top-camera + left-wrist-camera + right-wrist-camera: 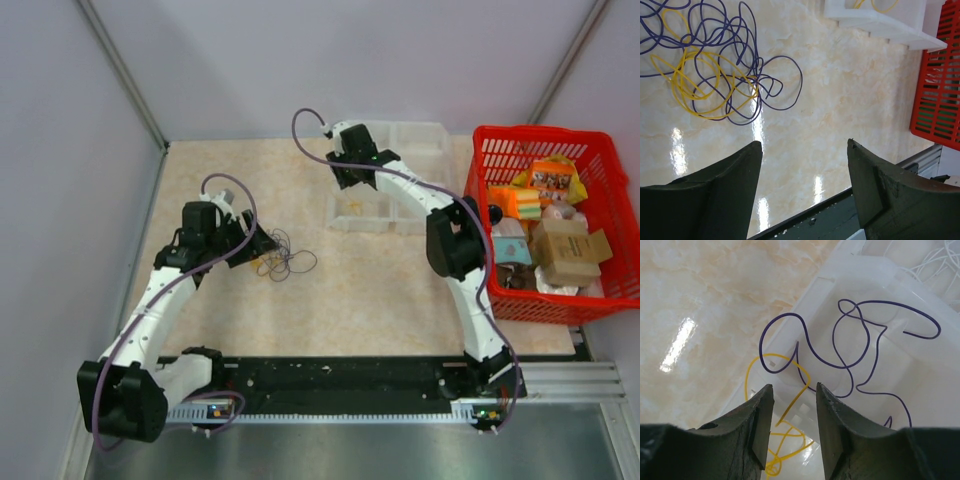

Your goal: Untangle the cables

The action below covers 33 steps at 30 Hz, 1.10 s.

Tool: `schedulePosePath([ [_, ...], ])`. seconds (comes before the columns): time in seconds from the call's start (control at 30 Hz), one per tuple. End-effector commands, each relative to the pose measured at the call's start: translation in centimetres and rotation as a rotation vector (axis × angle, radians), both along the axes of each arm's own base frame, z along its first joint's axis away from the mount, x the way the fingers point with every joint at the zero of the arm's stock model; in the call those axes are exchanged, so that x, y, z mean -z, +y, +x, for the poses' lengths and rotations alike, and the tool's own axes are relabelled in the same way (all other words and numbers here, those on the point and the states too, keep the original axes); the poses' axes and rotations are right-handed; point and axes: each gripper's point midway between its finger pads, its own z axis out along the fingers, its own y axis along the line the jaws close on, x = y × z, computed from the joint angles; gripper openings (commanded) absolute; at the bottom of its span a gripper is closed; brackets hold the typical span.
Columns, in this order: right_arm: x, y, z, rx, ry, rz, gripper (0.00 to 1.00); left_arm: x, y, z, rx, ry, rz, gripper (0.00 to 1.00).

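A tangle of thin purple and yellow cables (285,262) lies on the marble tabletop; in the left wrist view the tangle (715,75) sits at the upper left. My left gripper (260,245) is open and empty just left of it, and the tangle is ahead of and apart from its fingertips (804,145). My right gripper (347,180) hovers over a clear tray (385,215). It is open (794,389) above a loose purple cable (850,340) and a yellow cable (785,405) lying in the tray (920,385); the yellow one runs under the gap, not gripped.
A red basket (610,290) full of packages stands at the right, and also shows in the left wrist view (940,90). More clear trays (420,135) stand behind, one holding white wires (935,265). White walls close in the left and back. A black rail (340,378) runs along the near edge.
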Motion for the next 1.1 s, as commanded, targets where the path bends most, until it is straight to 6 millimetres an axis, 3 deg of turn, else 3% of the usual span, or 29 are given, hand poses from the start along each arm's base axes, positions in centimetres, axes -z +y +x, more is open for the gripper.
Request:
schedulePosePath([
  [0.0,-0.5,0.8,0.7,-0.011,-0.017,0.006,0.39,-1.3,-0.6,0.2,0.029,-0.054,-0.026,0.73],
  [0.3,0.9,1.1,0.8,-0.019,-0.015,-0.048,0.00,-1.6,-0.4,0.0,0.023,-0.068,-0.017,0.73],
  [0.4,-0.5,1.5,0.5,-0.040,-0.036,-0.058,0.00,-1.8,-0.5,0.0,0.026,-0.072,-0.022,0.73],
  [0.5,-3.0,1.8,-0.6,-0.053,-0.069,-0.056,0.00,-1.7,-0.4,0.0,0.025,-0.071,-0.019,0.73],
  [0.7,-6.4,1.0,-3.8,-0.051,-0.063,0.033,0.00,-1.4,-0.6,0.0,0.026,-0.066,-0.032,0.73],
  [0.93,-6.7,-0.3,-5.8,-0.020,-0.056,0.057,0.00,-0.9,-0.7,0.0,0.024,-0.058,-0.047,0.73],
  [1.07,-5.4,-3.3,-7.3,0.052,-0.042,-0.001,0.00,-0.8,-0.8,-0.1,0.025,-0.052,-0.046,0.73],
])
